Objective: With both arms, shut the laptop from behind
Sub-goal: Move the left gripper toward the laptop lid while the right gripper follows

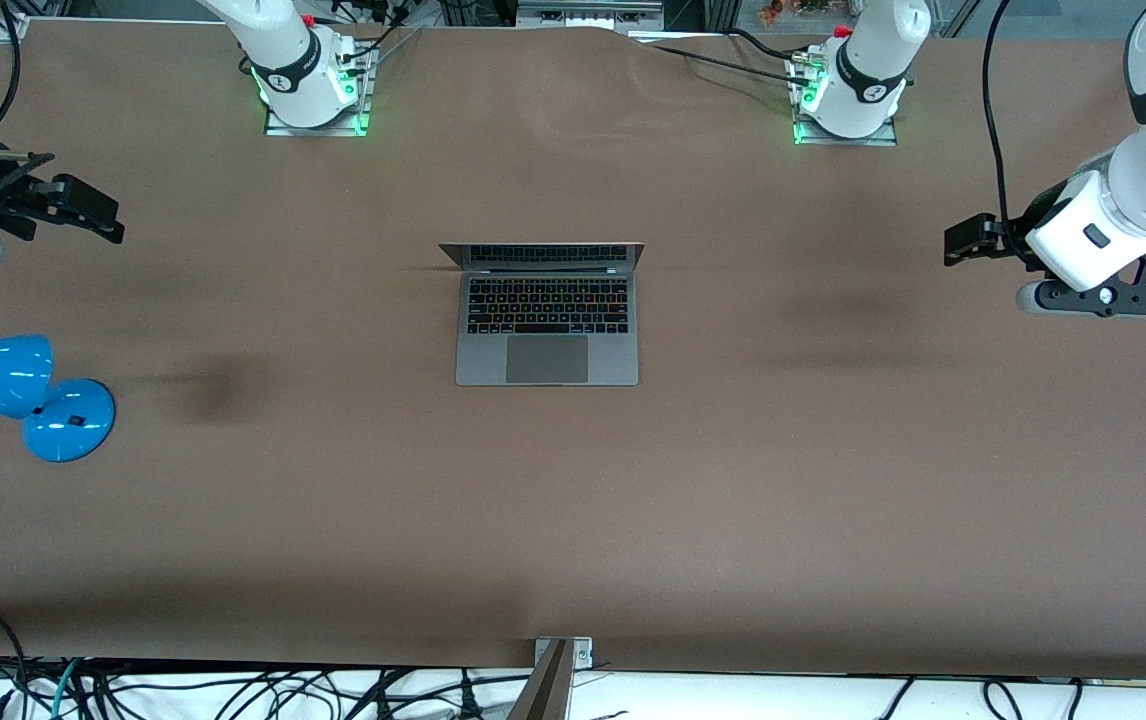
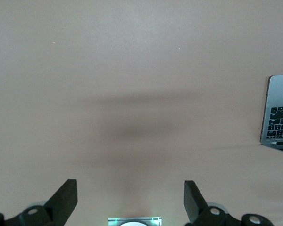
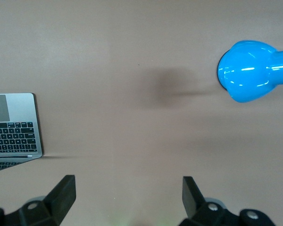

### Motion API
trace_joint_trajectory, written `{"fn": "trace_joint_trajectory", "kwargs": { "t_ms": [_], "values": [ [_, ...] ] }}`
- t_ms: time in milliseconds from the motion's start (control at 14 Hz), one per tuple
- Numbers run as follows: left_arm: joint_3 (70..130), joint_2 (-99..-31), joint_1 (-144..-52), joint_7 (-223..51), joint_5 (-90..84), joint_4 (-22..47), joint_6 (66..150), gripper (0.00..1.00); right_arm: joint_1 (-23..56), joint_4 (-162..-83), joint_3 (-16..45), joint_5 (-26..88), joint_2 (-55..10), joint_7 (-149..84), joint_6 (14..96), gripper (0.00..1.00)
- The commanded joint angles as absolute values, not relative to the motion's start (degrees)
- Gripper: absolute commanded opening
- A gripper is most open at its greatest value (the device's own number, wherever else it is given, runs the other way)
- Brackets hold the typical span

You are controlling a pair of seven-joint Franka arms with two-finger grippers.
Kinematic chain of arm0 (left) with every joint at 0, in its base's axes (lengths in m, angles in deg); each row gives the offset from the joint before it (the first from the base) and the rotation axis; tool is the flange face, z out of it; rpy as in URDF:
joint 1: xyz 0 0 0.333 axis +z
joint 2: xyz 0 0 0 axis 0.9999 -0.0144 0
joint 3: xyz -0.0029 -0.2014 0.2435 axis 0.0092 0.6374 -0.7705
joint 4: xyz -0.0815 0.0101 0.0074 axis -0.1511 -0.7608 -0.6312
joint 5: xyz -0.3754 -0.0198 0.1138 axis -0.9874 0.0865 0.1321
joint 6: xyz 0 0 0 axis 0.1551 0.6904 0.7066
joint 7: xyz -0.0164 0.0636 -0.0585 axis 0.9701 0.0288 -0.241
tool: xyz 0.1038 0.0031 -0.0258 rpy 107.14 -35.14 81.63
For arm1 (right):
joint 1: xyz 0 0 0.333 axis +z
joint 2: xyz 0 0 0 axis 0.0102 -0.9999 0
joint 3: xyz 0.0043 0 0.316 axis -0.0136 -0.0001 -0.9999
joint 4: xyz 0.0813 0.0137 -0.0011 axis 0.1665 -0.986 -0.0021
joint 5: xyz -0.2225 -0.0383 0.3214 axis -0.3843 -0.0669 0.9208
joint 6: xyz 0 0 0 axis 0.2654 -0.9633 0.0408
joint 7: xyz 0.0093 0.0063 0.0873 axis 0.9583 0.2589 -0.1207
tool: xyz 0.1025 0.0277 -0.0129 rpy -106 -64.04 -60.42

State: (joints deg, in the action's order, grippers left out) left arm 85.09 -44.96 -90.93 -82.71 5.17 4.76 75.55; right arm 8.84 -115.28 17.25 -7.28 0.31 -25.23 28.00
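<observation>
The space-grey laptop (image 1: 547,320) lies open in the middle of the brown table, lid standing up toward the robots' bases, keyboard and trackpad showing. Its edge shows in the left wrist view (image 2: 278,113) and in the right wrist view (image 3: 14,129). My left gripper (image 1: 968,240) hangs open and empty over bare table toward the left arm's end, well apart from the laptop; its fingers (image 2: 66,197) stand wide. My right gripper (image 1: 88,210) hangs open and empty over the table toward the right arm's end; its fingers (image 3: 63,193) stand wide.
A blue desk lamp (image 1: 28,395) stands on the table toward the right arm's end, nearer the front camera than the right gripper; it also shows in the right wrist view (image 3: 252,70). The arm bases (image 1: 313,90) (image 1: 848,100) stand along the table's back edge. Cables hang below the front edge.
</observation>
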Motion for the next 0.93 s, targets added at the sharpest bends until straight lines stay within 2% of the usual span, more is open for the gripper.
{"fn": "trace_joint_trajectory", "kwargs": {
  "t_ms": [0, 429, 857],
  "values": [
    [85.5, -43.9, -90.9, -82.8, 3.7, 4.9, 74.4, 1.00, 8.9, -114.9, 17.2, -6.5, 0.3, -24.4, 28.1, 1.00],
    [88.4, -45.2, -91.1, -85.1, -1.5, 6.2, 76.0, 1.00, 8.9, -114.9, 17.2, -6.5, 0.3, -24.4, 28.1, 1.00],
    [96.3, -47.7, -91.7, -96.4, -1.7, 6.5, 79.3, 1.00, 8.8, -114.9, 17.2, -6.5, 0.3, -24.4, 28.0, 1.00]
  ]
}}
